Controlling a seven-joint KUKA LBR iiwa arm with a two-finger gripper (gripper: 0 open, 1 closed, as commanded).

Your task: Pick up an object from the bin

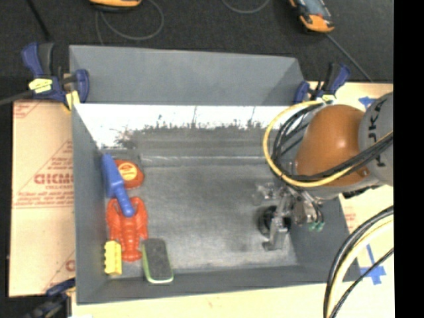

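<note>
The claw (pixel 273 234) hangs low over the right side of the bin (pixel 199 197); wide or narrow, I cannot tell. A dark patch lies just under it, thing or shadow unclear. Well apart, along the left wall: a blue tool (pixel 114 181) slanting down onto a red toy (pixel 130 229) whose long axis follows the wall, an orange disc (pixel 130 172) beside the tool, and a yellow block (pixel 112 258) and grey sponge (pixel 157 260) at the toy's near end

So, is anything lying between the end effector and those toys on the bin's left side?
Nothing visible. Only bare bin floor separates the end effector from the red toy, blue tool and green-edged pad.
</note>
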